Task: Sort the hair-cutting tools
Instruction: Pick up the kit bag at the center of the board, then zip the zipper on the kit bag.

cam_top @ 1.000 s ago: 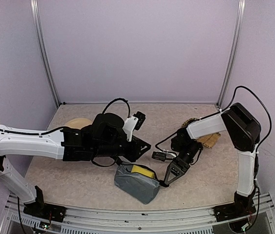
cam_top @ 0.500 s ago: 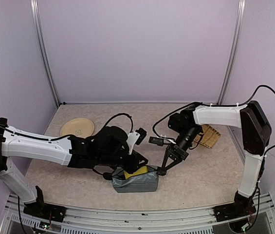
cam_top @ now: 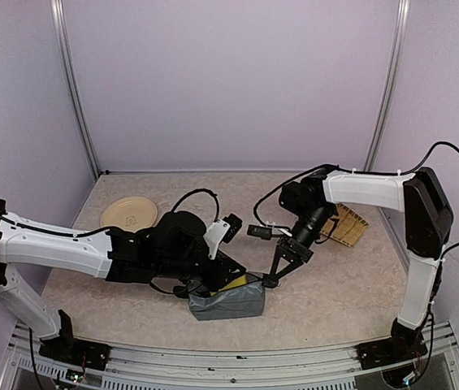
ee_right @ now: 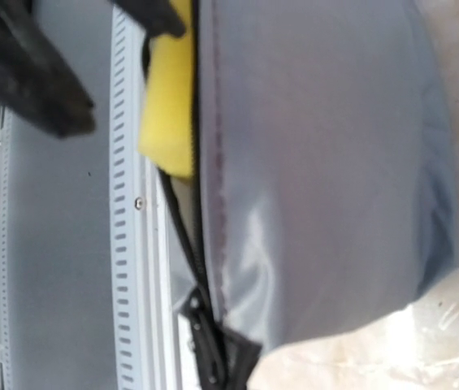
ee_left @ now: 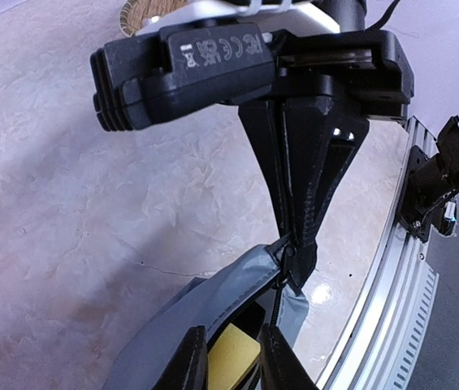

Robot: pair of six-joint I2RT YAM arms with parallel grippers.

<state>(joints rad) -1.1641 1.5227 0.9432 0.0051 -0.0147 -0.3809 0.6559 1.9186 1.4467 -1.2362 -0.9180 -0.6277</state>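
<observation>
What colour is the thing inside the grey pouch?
Yellow; that item shows best in the right wrist view.

Finishes I can see
The pouch (cam_top: 227,299) is smooth grey cloth with faint sheen; the right gripper (ee_left: 297,244), matt black plastic; the table (cam_top: 335,284), marbled with glossy patches; the rail (ee_left: 391,276), ribbed bare metal.
</observation>
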